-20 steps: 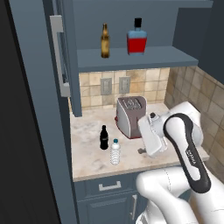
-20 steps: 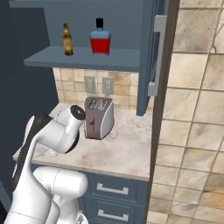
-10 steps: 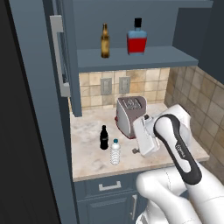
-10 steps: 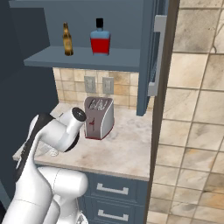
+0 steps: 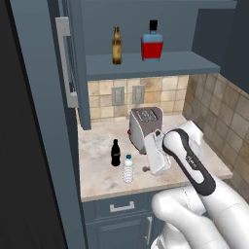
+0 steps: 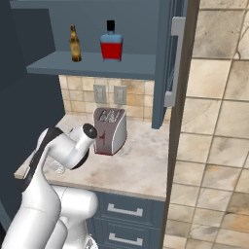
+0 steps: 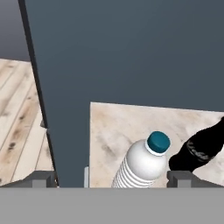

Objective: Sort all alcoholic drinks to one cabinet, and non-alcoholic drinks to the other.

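Note:
On the open upper cabinet's shelf (image 5: 146,63) stand the amber beer bottle (image 5: 116,45) and the squat red-liquid bottle (image 5: 152,43); the right base view has the same beer bottle (image 6: 75,44) and red bottle (image 6: 111,43). The black cola bottle (image 5: 115,153) and the clear water bottle (image 5: 128,168) stand on the counter's front left. My gripper (image 5: 146,164) hangs open just right of the water bottle. In the hand view the gripper (image 7: 113,179) frames the water bottle (image 7: 140,166), apart from it, with the cola bottle (image 7: 201,148) to its right.
A grey toaster (image 5: 144,129) stands behind the hand, near the tiled wall. The open cabinet door (image 5: 65,73) hangs over the counter's left end (image 5: 97,146). A dark blue panel (image 7: 109,52) stands beyond the bottles, with wooden floor (image 7: 22,122) below the counter edge.
The arm has swung left across the counter and brought the open hand closer to the water bottle. The bottles have not moved.

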Available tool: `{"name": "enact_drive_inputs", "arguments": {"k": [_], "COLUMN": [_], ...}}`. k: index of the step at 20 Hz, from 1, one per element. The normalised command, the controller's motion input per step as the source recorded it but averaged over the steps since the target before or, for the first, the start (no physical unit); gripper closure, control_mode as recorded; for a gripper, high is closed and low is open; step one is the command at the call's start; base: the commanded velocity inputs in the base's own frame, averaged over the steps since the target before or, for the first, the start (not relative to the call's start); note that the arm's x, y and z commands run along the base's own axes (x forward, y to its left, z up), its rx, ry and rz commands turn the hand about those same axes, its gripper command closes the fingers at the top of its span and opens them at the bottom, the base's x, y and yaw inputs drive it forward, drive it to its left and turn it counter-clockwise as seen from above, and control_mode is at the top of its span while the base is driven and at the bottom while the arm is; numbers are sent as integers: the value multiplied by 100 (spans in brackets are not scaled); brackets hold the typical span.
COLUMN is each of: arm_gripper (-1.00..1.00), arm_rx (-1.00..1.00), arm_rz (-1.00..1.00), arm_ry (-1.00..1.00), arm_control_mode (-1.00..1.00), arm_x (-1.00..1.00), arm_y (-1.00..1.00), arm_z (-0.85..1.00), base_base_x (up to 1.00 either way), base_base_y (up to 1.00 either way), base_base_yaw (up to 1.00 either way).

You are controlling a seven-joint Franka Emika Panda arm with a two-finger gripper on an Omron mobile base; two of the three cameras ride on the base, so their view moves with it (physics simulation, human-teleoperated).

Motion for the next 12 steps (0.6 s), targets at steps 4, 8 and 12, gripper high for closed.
{"name": "enact_drive_inputs", "arguments": {"k": [4, 8, 12], "arm_gripper": [-100, -100, -100], "arm_rx": [0, 0, 0], "arm_rz": [0, 0, 0], "arm_ry": [0, 0, 0], "arm_control_mode": [-100, -100, -100], "arm_x": [27, 27, 27], "arm_y": [5, 7, 8], "arm_z": [-24, -23, -23], "base_base_x": [0, 0, 0], "base_base_y": [0, 0, 0], "base_base_yaw": [0, 0, 0]}}
